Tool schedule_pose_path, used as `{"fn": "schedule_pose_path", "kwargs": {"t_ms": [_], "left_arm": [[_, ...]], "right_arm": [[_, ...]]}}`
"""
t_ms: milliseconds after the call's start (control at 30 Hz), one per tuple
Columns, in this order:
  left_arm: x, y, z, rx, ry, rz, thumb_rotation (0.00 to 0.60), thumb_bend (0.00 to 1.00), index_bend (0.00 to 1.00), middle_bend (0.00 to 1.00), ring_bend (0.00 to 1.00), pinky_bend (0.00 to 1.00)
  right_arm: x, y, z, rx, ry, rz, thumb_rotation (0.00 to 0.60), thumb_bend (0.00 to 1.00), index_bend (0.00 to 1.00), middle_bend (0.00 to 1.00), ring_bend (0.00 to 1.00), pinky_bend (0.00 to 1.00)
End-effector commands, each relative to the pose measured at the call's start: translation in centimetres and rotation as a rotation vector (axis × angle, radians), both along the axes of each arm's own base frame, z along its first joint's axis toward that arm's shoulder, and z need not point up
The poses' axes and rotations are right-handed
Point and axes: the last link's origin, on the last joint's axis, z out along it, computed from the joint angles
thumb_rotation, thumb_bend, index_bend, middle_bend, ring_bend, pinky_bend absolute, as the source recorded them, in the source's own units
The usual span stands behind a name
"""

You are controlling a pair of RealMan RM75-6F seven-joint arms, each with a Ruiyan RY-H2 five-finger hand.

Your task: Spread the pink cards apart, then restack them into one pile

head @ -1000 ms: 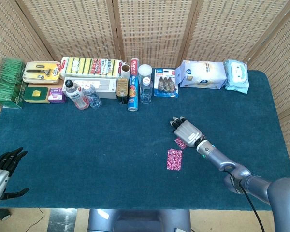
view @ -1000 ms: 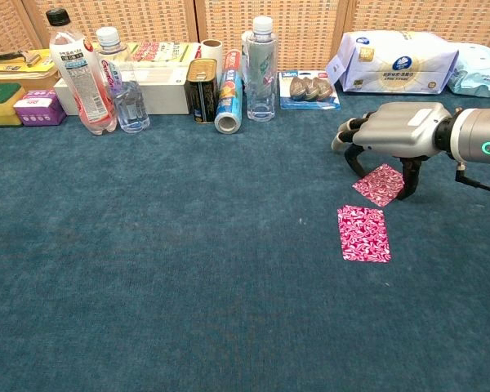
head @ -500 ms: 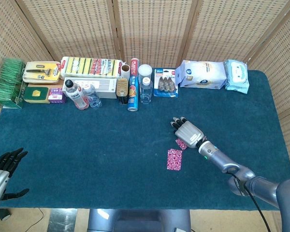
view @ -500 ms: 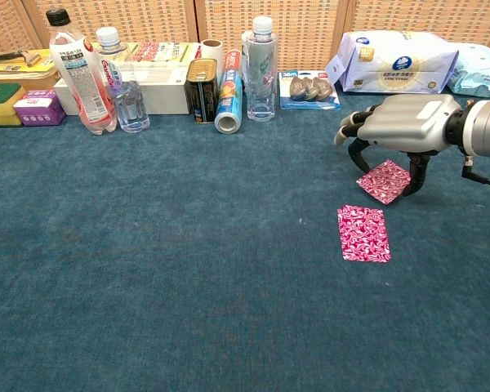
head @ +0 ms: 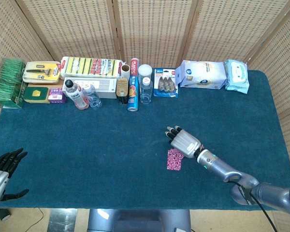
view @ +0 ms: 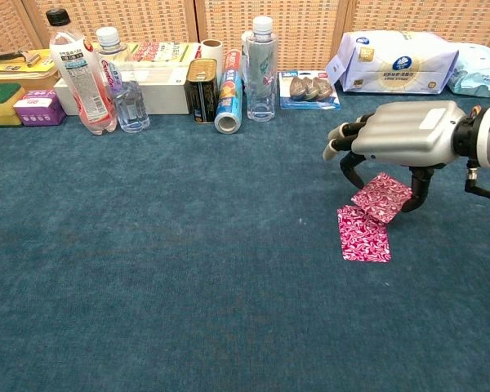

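While one pink card [view: 363, 235] lies flat on the table [view: 147, 269], a second pink card [view: 382, 196] is pinched, overlapping it, by the right robot hand [view: 396, 139]; the left robot hand [head: 2, 169] is seen spread, empty.

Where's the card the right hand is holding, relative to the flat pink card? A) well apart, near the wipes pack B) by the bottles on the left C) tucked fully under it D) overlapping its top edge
D: in the chest view the right hand holds the tilted card with its lower corner over the flat card's top edge.
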Motion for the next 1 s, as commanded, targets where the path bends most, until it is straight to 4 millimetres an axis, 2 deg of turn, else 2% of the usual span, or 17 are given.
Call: {"fn": "schedule_pose_path", "kwargs": {"t_ms": [33,400,1000], "left_arm": [[0.0,0.0,0.0,-0.003,0.001,-0.002,0.6,0.05,0.0,0.0,0.0,0.02],[-0.1,-0.2,0.1,-0.003,-0.004,-0.004,0.6,0.05,0.0,0.0,0.0,0.02],[-0.2,-0.2,0.4,0.003,-0.009,-0.006,0.6,0.05,0.0,0.0,0.0,0.02]], "right_arm": [[0.1,0.7,-0.3,0.017,0.018,0.025,0.6,0.1,0.46,0.16,0.08,0.18],[1.8,2.6,-2.2,0.065,0.048,0.079,0.6,0.11,0.46,0.16,0.08,0.18],[1.8,2.9,-2.7,0.064,0.1,0.091,0.6,0.11,0.46,0.16,0.07,0.18]]}}
